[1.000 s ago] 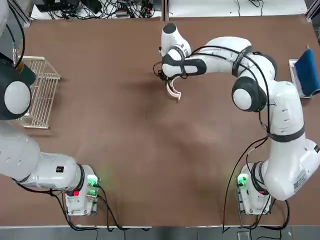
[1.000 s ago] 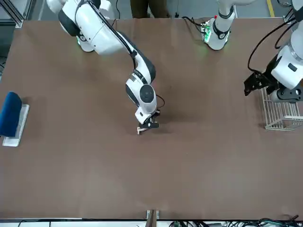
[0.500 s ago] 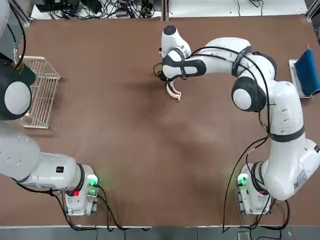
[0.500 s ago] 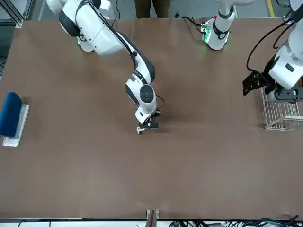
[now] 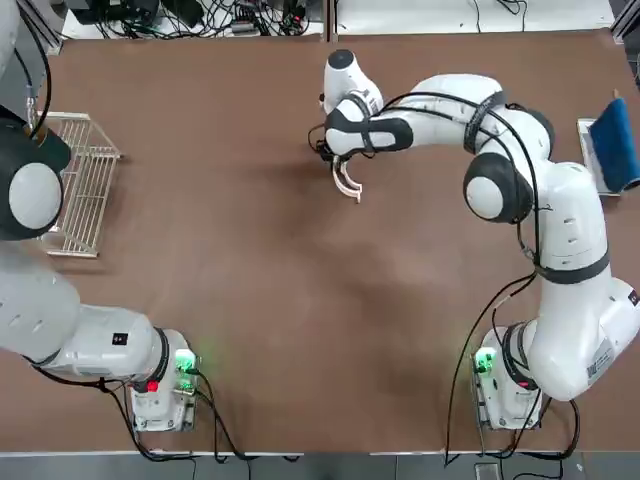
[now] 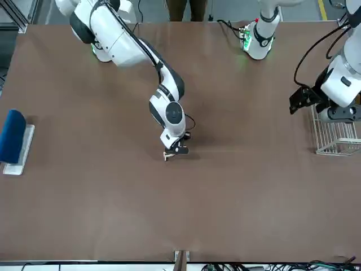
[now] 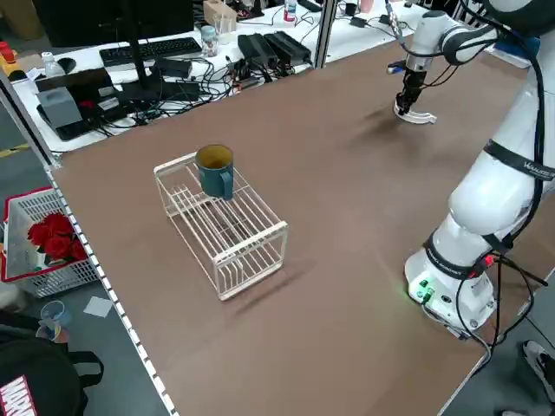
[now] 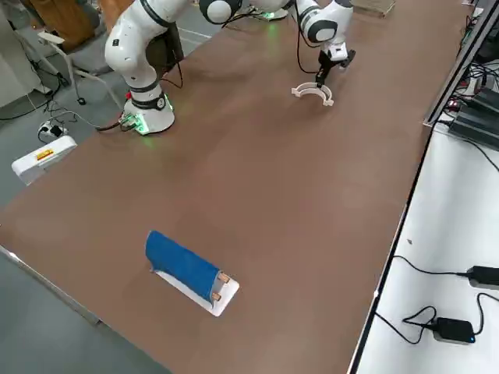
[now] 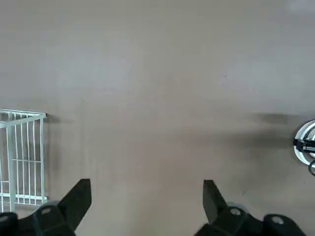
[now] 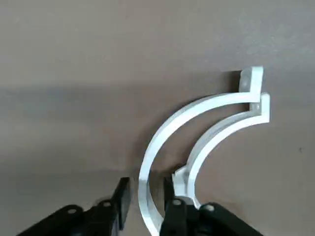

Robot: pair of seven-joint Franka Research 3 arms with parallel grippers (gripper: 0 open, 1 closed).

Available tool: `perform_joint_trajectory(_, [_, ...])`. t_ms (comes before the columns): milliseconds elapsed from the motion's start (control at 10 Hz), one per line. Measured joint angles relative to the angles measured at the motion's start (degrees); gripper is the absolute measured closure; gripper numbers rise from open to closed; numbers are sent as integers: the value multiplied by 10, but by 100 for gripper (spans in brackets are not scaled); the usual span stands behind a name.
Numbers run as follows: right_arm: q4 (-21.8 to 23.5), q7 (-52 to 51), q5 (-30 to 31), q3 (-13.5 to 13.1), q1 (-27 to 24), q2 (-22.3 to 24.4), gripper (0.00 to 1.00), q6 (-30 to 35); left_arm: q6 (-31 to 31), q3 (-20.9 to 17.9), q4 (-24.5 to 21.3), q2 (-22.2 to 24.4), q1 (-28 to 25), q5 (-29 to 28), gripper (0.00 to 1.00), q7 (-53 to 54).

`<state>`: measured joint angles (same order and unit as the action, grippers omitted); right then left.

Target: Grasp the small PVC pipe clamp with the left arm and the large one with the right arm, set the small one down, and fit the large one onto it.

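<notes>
While my right end effector [image 10: 142,201] stands slightly spread, the large clamp [image 10: 157,142] lies between its fingers, the small clamp [image 10: 216,132] nested just inside.

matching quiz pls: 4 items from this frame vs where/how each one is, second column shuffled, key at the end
Items:
1. large clamp
2. small clamp
3. mug
4. left gripper

Places or states:
A. on top of the wire rack
B. open and empty, off to the side of the table
C. nested inside the wider arc
D. arc between the fingers of the right gripper

Pairs: 1-D, 2-C, 3-A, 4-B
</notes>
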<state>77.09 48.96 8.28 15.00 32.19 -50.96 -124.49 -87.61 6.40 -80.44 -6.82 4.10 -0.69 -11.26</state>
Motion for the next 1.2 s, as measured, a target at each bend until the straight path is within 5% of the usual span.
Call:
perform_joint_trajectory(600, [-10,0,0,0,-20,59,56,63,0,-2,0,0,-3,0,0,0])
perform_joint_trajectory(1000, [44,-46,-2,1,-110,196,41,109,0,-4,0,0,-5,0,0,2])
perform_joint_trajectory(1200, [89,-111,-2,0,-156,267,18,120,0,-4,0,0,-5,0,0,2])
